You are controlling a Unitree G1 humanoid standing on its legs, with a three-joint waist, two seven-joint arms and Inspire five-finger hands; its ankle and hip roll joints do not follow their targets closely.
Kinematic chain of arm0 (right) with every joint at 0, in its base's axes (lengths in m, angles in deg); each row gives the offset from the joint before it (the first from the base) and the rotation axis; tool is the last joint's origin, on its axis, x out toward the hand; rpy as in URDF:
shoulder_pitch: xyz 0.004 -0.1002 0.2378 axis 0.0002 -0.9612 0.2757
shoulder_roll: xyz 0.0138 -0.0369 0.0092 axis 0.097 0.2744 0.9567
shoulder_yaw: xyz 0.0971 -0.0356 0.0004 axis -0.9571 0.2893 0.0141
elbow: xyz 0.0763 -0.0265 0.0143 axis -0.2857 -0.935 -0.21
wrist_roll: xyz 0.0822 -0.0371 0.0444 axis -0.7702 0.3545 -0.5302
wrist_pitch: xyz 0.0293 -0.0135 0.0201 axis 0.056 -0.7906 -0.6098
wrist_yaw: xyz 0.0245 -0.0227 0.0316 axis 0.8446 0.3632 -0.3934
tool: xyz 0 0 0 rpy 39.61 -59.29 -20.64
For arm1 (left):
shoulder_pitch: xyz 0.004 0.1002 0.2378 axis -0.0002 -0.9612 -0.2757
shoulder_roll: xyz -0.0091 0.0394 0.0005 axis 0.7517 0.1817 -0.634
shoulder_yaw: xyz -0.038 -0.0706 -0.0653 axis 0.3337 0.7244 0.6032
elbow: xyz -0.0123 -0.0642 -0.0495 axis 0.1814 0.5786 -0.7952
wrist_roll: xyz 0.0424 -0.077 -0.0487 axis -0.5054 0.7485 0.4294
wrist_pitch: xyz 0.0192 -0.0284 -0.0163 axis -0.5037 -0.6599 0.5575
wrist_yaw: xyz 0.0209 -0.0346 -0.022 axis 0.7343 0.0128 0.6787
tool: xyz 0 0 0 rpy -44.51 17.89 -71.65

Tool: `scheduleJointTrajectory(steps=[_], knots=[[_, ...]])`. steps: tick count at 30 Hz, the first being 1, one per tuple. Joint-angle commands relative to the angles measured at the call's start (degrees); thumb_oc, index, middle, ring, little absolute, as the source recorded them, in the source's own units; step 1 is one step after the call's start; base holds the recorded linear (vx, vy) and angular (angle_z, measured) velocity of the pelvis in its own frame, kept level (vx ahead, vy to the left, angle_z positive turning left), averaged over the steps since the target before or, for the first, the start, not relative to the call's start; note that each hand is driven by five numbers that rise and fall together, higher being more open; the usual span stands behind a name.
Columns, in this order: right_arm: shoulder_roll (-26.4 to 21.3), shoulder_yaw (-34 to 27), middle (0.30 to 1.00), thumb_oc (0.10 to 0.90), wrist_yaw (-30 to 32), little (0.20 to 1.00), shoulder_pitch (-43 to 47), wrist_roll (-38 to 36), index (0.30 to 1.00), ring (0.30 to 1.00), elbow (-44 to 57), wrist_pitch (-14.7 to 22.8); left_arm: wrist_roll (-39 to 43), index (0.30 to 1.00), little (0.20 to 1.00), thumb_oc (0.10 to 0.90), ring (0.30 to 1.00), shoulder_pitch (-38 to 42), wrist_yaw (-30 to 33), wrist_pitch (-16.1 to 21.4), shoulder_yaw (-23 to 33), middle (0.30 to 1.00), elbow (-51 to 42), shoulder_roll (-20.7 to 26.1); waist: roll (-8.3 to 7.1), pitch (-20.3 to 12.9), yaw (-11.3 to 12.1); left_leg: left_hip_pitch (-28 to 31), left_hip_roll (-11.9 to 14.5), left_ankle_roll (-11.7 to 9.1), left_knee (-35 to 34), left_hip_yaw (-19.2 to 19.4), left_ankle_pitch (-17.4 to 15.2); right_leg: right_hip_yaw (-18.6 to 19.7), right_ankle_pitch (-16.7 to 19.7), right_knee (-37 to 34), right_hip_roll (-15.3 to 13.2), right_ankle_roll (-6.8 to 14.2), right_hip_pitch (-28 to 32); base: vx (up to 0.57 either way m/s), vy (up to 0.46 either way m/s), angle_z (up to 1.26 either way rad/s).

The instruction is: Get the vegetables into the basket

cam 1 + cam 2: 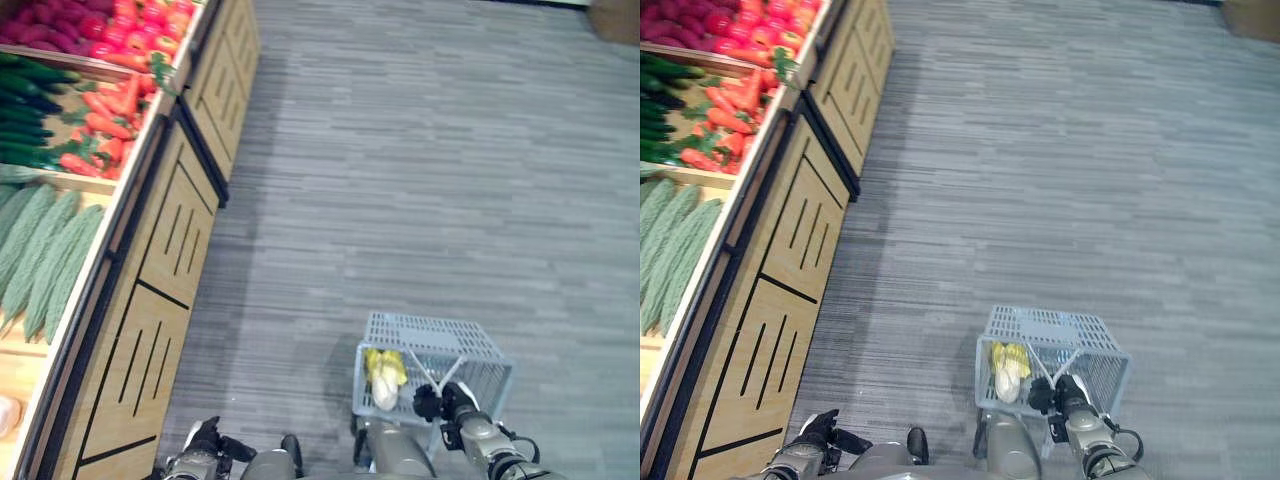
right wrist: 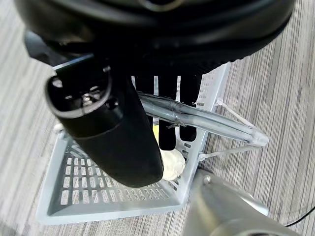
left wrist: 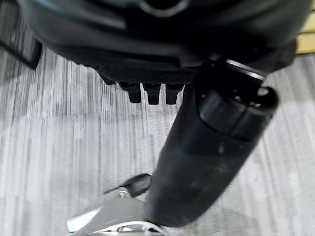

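Note:
A pale blue-grey plastic basket (image 1: 425, 325) hangs over the grey floor at my lower right. Inside it lies a yellow-white leafy vegetable (image 1: 385, 378), also showing as a white lump (image 2: 172, 164) through the mesh wall. My right hand (image 1: 445, 400) is shut on the basket's clear handle (image 2: 206, 120), with its fingers (image 2: 167, 128) curled over the tube. Low beside the wooden stand my left hand (image 1: 205, 440) hangs with relaxed fingers (image 3: 152, 92) and holds nothing. On the stand to my left lie green bitter gourds (image 1: 45, 255), carrots (image 1: 105, 115) and dark cucumbers (image 1: 30, 110).
The wooden display stand (image 1: 165, 270) runs along the left, its top split into trays. Red tomatoes (image 1: 140, 25) and purple-red roots (image 1: 50, 25) fill the far trays. Grey plank floor (image 1: 420, 150) stretches ahead and right. A brown box (image 1: 615, 20) stands at the far right.

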Motion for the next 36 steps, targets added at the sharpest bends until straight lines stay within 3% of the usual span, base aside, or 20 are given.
scheduleJointTrajectory(steps=[1, 2, 6, 7, 9, 10, 12, 13, 15, 16, 18, 20, 24, 25, 27, 29, 32, 36], knots=[[-4.2, 3.2, 0.300, 0.400, 0.5, 0.300, -4.7, 3.0, 0.300, 0.300, -1.7, -1.5, 1.7, 1.000, 1.000, 0.900, 1.000, -0.6, 0.6, -0.2, -0.5, 1.000, -1.1, 0.7, -0.58, 3.3, 0.5, -7.2, 0.7, -2.1, 14.1, -1.4, 7.3, 1.0, -8.4, 2.6, 0.8, 0.5, 1.2, 0.12, -0.286, 0.16], [-4.4, 3.3, 0.300, 0.400, 0.5, 0.300, -4.8, 3.1, 0.300, 0.300, -1.5, -1.5, 2.1, 1.000, 1.000, 0.900, 1.000, -0.6, 0.8, -0.3, -0.3, 1.000, -1.1, 0.6, -0.77, 3.6, 0.5, -8.3, 0.8, -1.9, 15.6, -2.1, 7.7, 0.4, -9.3, 2.7, 1.1, 0.0, 1.8, 0.14, -0.240, 0.23], [-4.7, 2.7, 0.300, 0.400, 0.8, 0.300, -4.9, 2.6, 0.300, 0.300, -2.2, -1.9, 2.2, 1.000, 1.000, 0.900, 1.000, -0.5, 1.0, -0.4, -0.6, 1.000, -1.0, 0.3, -1.39, 4.1, -0.2, -9.5, 0.7, -1.2, 8.8, -0.6, 5.4, -0.8, -10.8, 2.9, -0.4, 0.9, 3.3, 0.11, -0.025, 0.10], [-4.9, 2.1, 0.300, 0.400, 1.0, 0.300, -5.2, 2.5, 0.300, 0.300, -3.0, -2.0, 1.7, 1.000, 1.000, 0.900, 1.000, -0.5, 1.0, -0.4, -0.8, 1.000, -0.8, 0.1, -1.57, 3.3, -0.7, -10.0, 0.0, -0.4, -0.6, 0.6, 2.8, -1.5, -10.6, 2.2, -1.5, 1.8, 3.8, 0.12, 0.133, 0.33], [-4.9, 1.8, 0.300, 0.400, 1.4, 0.300, -5.5, 2.6, 0.300, 0.300, -3.5, -1.9, 1.0, 1.000, 1.000, 0.900, 1.000, -0.6, 1.2, -0.4, -1.2, 1.000, -0.9, 0.0, -1.05, 2.5, -1.0, -9.6, -1.0, -0.7, -8.9, 1.2, 5.5, -1.8, -10.4, 1.7, -2.0, 2.4, 3.9, 0.13, 0.183, 0.32], [-4.9, 1.7, 0.300, 0.400, 1.6, 0.300, -5.5, 2.8, 0.300, 0.300, -4.0, -1.8, 0.7, 1.000, 1.000, 0.900, 1.000, -0.5, 1.3, -0.2, -1.4, 1.000, -0.9, -0.1, -0.81, 2.1, -0.9, -11.1, -1.5, -0.6, -11.8, 0.7, 8.6, -2.1, -10.0, 1.2, -2.1, 2.1, 3.7, 0.05, 0.119, 0.25], [-4.8, 2.0, 0.300, 0.400, 1.6, 0.300, -5.5, 3.1, 0.300, 0.300, -3.9, -1.8, 0.8, 1.000, 1.000, 0.900, 1.000, -0.4, 1.3, -0.2, -1.5, 1.000, -0.9, -0.1, -0.62, 1.9, -0.5, -11.5, -2.2, -0.5, -14.0, -1.1, 9.8, -1.7, -10.1, 0.8, -2.0, 2.2, 4.2, 0.14, 0.221, 0.05], [-4.5, 2.4, 0.300, 0.400, 1.5, 0.300, -5.2, 3.8, 0.300, 0.300, -4.3, -1.9, 0.8, 1.000, 1.000, 0.900, 1.000, -0.6, 1.3, -0.2, -1.3, 1.000, -0.6, 0.1, -0.52, 1.6, 0.0, -10.7, -2.8, 0.1, -14.4, -3.0, 9.0, 0.3, -10.8, 1.5, -1.9, 2.7, 4.8, 0.25, 0.382, -0.05], [-4.0, 2.5, 0.300, 0.400, 1.4, 0.300, -5.4, 4.0, 0.300, 0.300, -4.1, -1.9, 0.5, 1.000, 1.000, 0.900, 1.000, -0.7, 1.2, -0.5, -1.4, 1.000, -0.2, 0.1, -0.74, 1.6, 0.0, -10.6, -3.1, 0.4, -13.4, -3.1, 8.5, 1.1, -10.9, 1.8, -2.2, 2.9, 4.8, 0.18, 0.339, -0.70], [-3.2, 2.2, 0.300, 0.400, 1.5, 0.300, -5.3, 3.9, 0.300, 0.300, -4.3, -1.8, -0.4, 1.000, 1.000, 0.900, 1.000, -0.9, 1.2, -0.4, -1.5, 1.000, 0.1, 0.7, -1.34, 1.7, 0.2, -11.1, -4.0, 1.7, -10.8, -2.6, 6.1, 3.3, -10.7, 2.5, -3.6, 4.0, 5.1, 0.14, 0.374, -0.89], [-3.0, 2.0, 0.300, 0.400, 1.5, 0.300, -5.4, 3.7, 0.300, 0.300, -4.2, -1.8, -0.5, 1.000, 1.000, 0.900, 1.000, -1.0, 1.2, -0.4, -1.5, 1.000, 0.1, 0.9, -1.51, 1.6, 0.3, -11.3, -4.1, 2.2, -10.1, -1.8, 5.5, 4.1, -10.3, 2.6, -4.0, 4.4, 4.9, 0.14, 0.420, -0.65], [-2.3, 2.0, 0.300, 0.400, 1.6, 0.300, -4.6, 3.8, 0.300, 0.300, -3.7, -1.9, -0.5, 1.000, 1.000, 0.900, 1.000, -0.7, 1.5, -0.1, -1.4, 1.000, -1.1, 2.3, -2.07, 1.7, 0.9, -11.4, -5.2, 4.6, -8.0, 0.7, 2.5, 7.5, -9.0, 3.8, -5.5, 6.2, 3.1, 0.14, 0.553, -0.54], [-2.2, 1.3, 0.300, 0.400, 1.1, 0.300, -4.1, 2.5, 0.300, 0.300, -3.2, -2.1, -0.9, 1.000, 1.000, 0.900, 1.000, 0.3, 1.8, -0.1, -1.8, 1.000, -2.8, 3.9, -2.10, 2.9, 0.9, -9.3, -6.2, 6.8, -7.5, 2.3, -0.2, 7.8, -7.7, 11.7, -6.3, 7.5, 0.2, 0.09, 0.375, -0.45], [-1.9, 0.5, 0.300, 0.400, 1.3, 0.300, -4.3, 0.0, 0.300, 0.300, -1.9, -1.6, -1.0, 1.000, 1.000, 0.900, 1.000, 0.2, 1.8, -0.4, -1.7, 1.000, -2.8, 4.5, -2.04, 3.9, 0.5, -6.6, -6.7, 7.5, -8.9, 3.2, -0.4, 7.5, -5.4, 18.6, -6.4, 7.6, -2.8, 0.09, 0.302, -0.12], [-1.9, 0.5, 0.300, 0.400, 1.3, 0.300, -4.4, -0.3, 0.300, 0.300, -1.5, -1.5, -1.1, 1.000, 1.000, 0.900, 1.000, 0.1, 1.8, -0.4, -1.7, 1.000, -2.8, 4.6, -1.98, 4.2, 0.4, -5.8, -6.9, 7.6, -9.5, 3.5, -0.4, 7.5, -4.3, 19.3, -6.2, 7.6, -3.7, 0.06, 0.169, -0.18], [-1.8, 0.8, 0.300, 0.400, 1.4, 0.300, -4.3, 0.1, 0.300, 0.300, -1.0, -1.4, -1.2, 1.000, 1.000, 0.900, 1.000, 0.0, 1.9, -0.5, -1.4, 1.000, -2.5, 4.7, -1.71, 4.6, 0.4, -4.8, -6.9, 7.7, -10.3, 4.1, -0.3, 7.5, -2.3, 17.2, -6.1, 7.7, -4.9, 0.04, 0.083, -0.04], [-1.8, 0.5, 0.300, 0.400, 1.8, 0.300, -4.4, -0.1, 0.300, 0.300, -0.4, -1.1, -1.5, 1.000, 1.000, 0.900, 1.000, 0.0, 2.2, -0.2, -1.4, 1.000, -2.1, 4.5, -1.31, 5.0, 0.3, -4.6, -6.9, 7.5, -10.4, 4.2, -0.3, 10.1, 0.8, 8.1, -5.3, 8.8, -6.7, 0.06, 0.030, -0.04], [-1.5, 0.4, 0.300, 0.400, 2.0, 0.300, -4.3, 0.1, 0.300, 0.300, 0.2, -1.1, -1.8, 1.000, 1.000, 0.900, 1.000, 0.3, 2.5, -0.1, -1.2, 1.000, -1.7, 4.4, -1.67, 4.7, 0.2, -3.7, -7.4, 6.9, -11.0, 4.0, -0.4, 11.4, 3.4, 0.0, -5.2, 9.8, -7.4, 0.10, -0.029, 0.12]])
